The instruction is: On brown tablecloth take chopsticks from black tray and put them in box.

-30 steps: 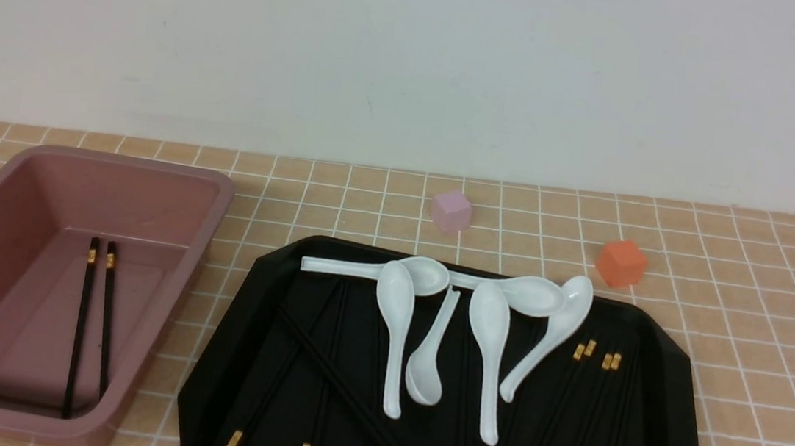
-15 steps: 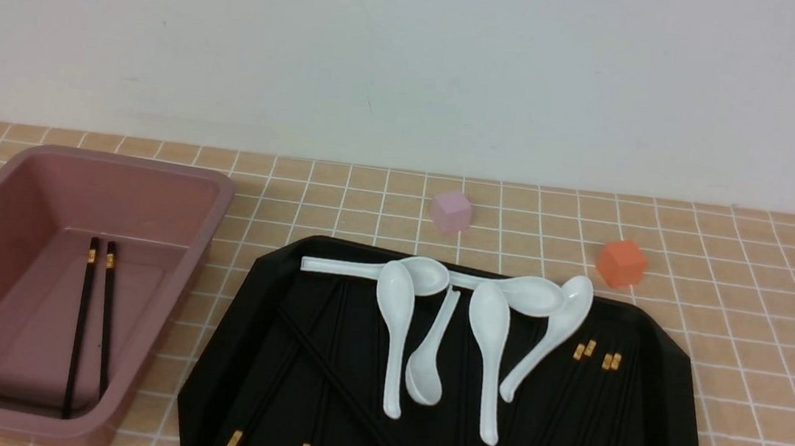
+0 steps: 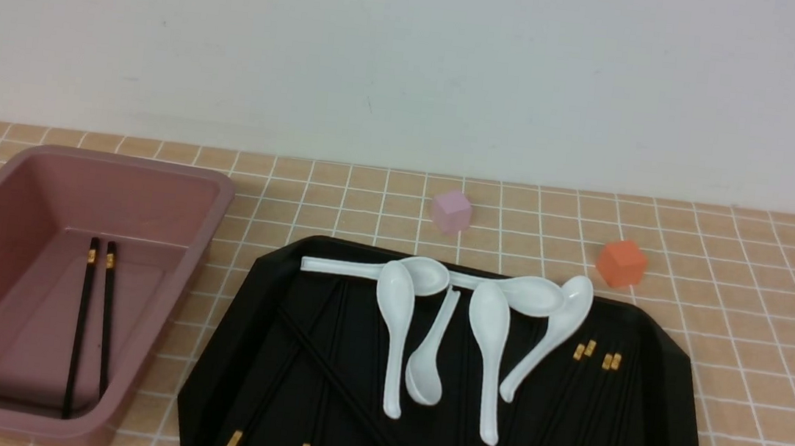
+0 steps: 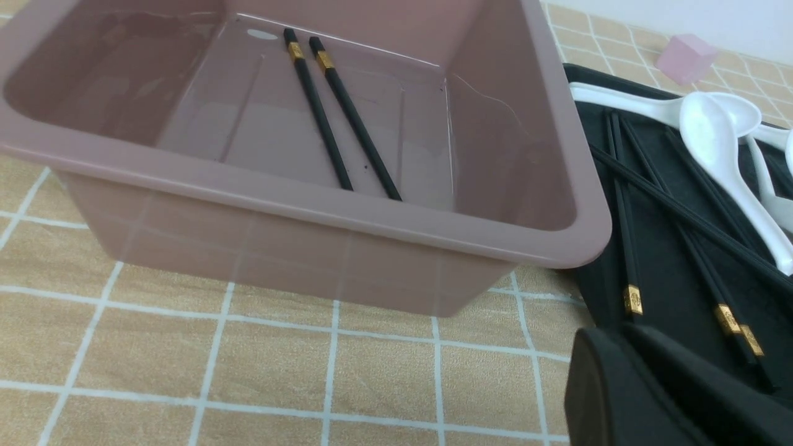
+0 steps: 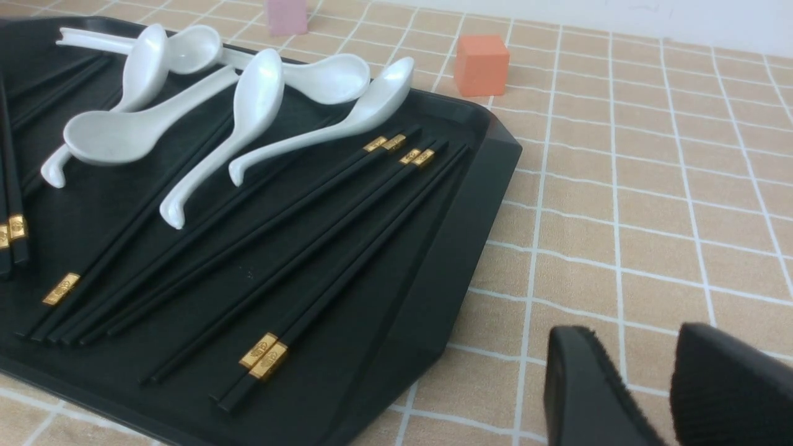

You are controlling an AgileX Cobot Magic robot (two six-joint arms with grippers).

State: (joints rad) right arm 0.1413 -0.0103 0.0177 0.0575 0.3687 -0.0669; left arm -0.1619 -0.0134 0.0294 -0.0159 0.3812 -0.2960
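Brown tablecloth (image 3: 761, 350), bearing box (image 3: 129, 387), black tray (image 3: 674, 400), pink cube (image 3: 451, 210), orange cube (image 3: 621, 262)

pretty even bright light, soft shadows, glare on the box (image 4: 347, 217) floor, gripper fingers (image 5: 595, 396) kinda blurry up close

Legible text, labels, brands, numbers, signs: none. The gold bands on the chopsticks (image 5: 267, 356) carry an embossed pattern too small to read. Box (image 4: 396, 226), black tray (image 5: 433, 260) and both cubes are unmarked.
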